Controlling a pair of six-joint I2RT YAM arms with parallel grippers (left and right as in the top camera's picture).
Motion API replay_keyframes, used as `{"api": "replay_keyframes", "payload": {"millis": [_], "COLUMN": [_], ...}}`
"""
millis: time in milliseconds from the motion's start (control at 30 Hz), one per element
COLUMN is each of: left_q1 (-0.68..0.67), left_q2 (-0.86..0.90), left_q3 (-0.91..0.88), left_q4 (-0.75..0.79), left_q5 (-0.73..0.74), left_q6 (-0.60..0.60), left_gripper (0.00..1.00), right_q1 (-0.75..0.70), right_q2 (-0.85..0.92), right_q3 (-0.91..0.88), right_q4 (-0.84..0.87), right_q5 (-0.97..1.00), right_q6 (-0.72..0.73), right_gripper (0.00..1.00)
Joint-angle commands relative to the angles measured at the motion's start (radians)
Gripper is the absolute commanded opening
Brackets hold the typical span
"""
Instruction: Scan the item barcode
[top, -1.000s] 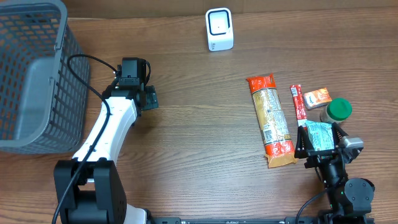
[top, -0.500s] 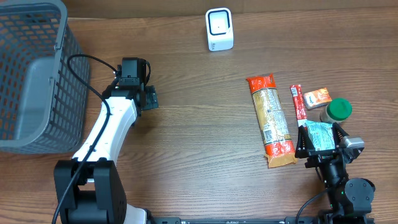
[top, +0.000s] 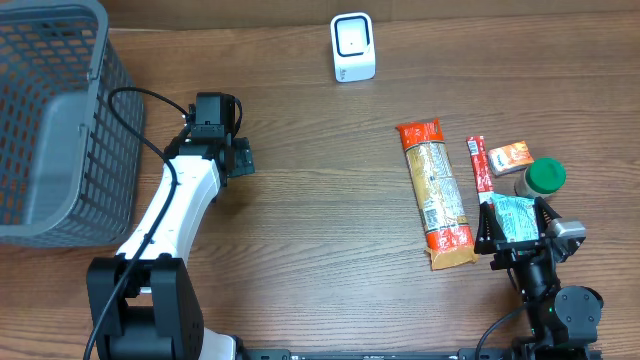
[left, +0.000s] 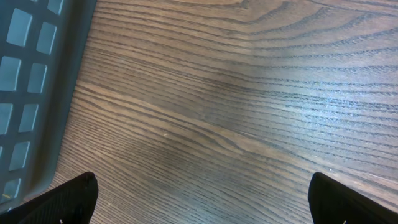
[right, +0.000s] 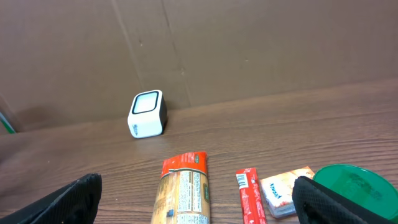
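Observation:
The white barcode scanner (top: 352, 47) stands at the back of the table, its dark window facing up; the right wrist view shows it as scanner (right: 147, 114). Several items lie at the right: a long orange pasta pack (top: 437, 195), a red stick pack (top: 479, 165), a small orange packet (top: 510, 156), a green-lidded jar (top: 545, 177) and a teal packet (top: 513, 215). My right gripper (top: 514, 228) hangs open over the teal packet, holding nothing. My left gripper (top: 240, 158) is open above bare wood, far left of the items.
A grey mesh basket (top: 50, 120) fills the back left corner; its wall (left: 25, 93) shows beside my left gripper (left: 205, 211). A brown cardboard wall runs behind the scanner. In the right wrist view the pasta pack (right: 183, 193) lies ahead of my gripper (right: 199, 208).

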Motion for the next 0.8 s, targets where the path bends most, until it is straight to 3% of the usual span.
{"api": "replay_keyframes", "payload": {"millis": [0,333,500,767], "left_q1": [0.005,0.005,0.005,0.005], "left_q2": [0.007,-0.028,-0.198,-0.630], "left_q3": [-0.004,-0.004,-0.004,-0.004], "left_q4": [0.000,0.000,0.000,0.001], "left_q5": [-0.012,-0.012,-0.012,-0.013], "left_q6": [0.019,0.019,0.019,0.019], "left_gripper": [1.00,1.00,0.99,1.00], "right_q1": [-0.006,-0.006,-0.006,-0.006], "right_q2": [-0.010,-0.010,-0.010,-0.010], "right_q3": [-0.011,-0.011,-0.011,-0.011], "right_q4": [0.005,0.005,0.005,0.005], "right_q5": [-0.002,-0.002,-0.002,-0.002], "right_q6": [0.003,0.003,0.003,0.003], "right_gripper": [1.00,1.00,1.00,1.00]}}
